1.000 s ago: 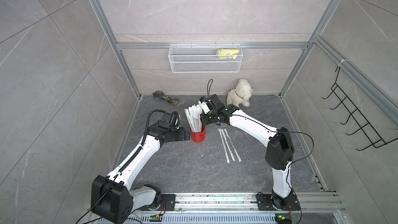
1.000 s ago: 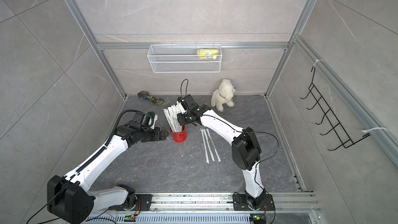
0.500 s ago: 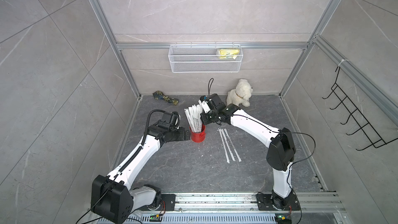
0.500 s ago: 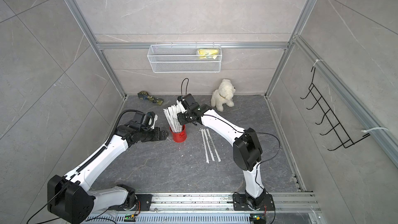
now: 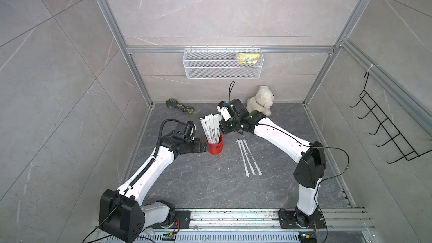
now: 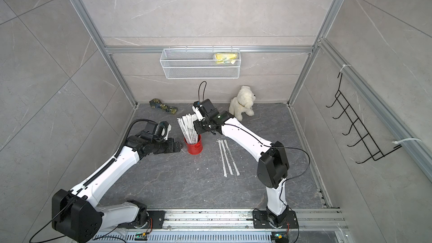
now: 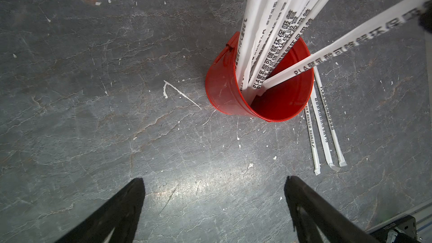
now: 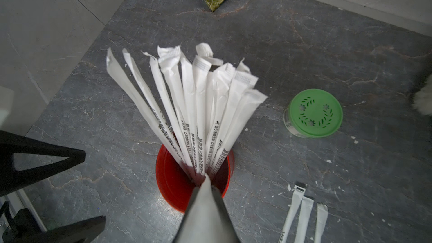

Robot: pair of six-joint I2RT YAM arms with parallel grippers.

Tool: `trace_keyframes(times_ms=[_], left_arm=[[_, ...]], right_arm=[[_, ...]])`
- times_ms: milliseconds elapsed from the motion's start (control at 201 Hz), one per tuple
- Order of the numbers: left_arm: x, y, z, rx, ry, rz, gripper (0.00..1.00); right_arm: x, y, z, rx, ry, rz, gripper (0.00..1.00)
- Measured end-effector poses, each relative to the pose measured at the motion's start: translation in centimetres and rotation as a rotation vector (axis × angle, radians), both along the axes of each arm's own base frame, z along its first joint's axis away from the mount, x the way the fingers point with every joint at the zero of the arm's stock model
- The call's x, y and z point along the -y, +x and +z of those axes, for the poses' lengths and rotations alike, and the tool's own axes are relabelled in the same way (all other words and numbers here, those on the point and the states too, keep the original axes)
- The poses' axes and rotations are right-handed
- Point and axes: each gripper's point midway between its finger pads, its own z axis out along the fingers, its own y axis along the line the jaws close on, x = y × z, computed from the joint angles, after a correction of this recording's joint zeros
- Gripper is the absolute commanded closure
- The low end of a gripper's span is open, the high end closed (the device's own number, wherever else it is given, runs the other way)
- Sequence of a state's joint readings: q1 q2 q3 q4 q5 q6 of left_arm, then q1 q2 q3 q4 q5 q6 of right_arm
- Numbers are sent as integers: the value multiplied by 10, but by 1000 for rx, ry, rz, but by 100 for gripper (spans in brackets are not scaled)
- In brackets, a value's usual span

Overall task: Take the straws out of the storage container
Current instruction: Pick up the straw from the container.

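Note:
The storage container, a red can (image 5: 214,147) (image 6: 193,147) (image 7: 224,90) (image 8: 170,183), stands upright on the dark floor with a fan of white wrapped straws (image 5: 211,127) (image 6: 188,128) (image 8: 198,104) in it. One straw (image 7: 350,33) leans out of the bundle, its lower end still inside the can. My right gripper (image 5: 223,129) (image 8: 207,181) is above the can, shut on that straw. My left gripper (image 5: 203,147) (image 7: 214,180) is open and empty, raised beside the can, its fingers (image 8: 58,157) apart from it. Three straws (image 5: 248,157) (image 6: 228,157) (image 7: 323,136) lie on the floor.
A green-lidded jar (image 8: 313,113) stands beyond the can, hidden by my right arm in both top views. A white plush dog (image 5: 260,101) and a folded patterned cloth (image 5: 179,107) lie by the back wall. A wire basket (image 5: 222,66) hangs above them, a black hook rack (image 5: 385,132) on the right wall.
My right arm has risen slightly with its straw. The left arm and the can have not moved.

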State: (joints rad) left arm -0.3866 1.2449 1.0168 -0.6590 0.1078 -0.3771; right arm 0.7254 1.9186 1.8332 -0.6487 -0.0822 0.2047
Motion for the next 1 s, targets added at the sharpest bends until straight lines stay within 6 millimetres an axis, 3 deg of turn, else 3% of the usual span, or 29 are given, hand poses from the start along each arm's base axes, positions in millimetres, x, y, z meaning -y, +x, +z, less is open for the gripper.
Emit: trace_keyframes(times_ms=[314,617,836,996], left_arm=[[0,0,0,0,0,-1,1],[1,0,0,0,-1,-2,1],[1,0,0,0,-1,-2,1],[1,0,0,-1,-3,-3,1]], right_arm=[[15,-18,63,69,53,16,88],[38,-39,98,90,7,27,88],[68,-53,109,77,-110,13,88],[100,-58,93,-6,-223,-23,87]])
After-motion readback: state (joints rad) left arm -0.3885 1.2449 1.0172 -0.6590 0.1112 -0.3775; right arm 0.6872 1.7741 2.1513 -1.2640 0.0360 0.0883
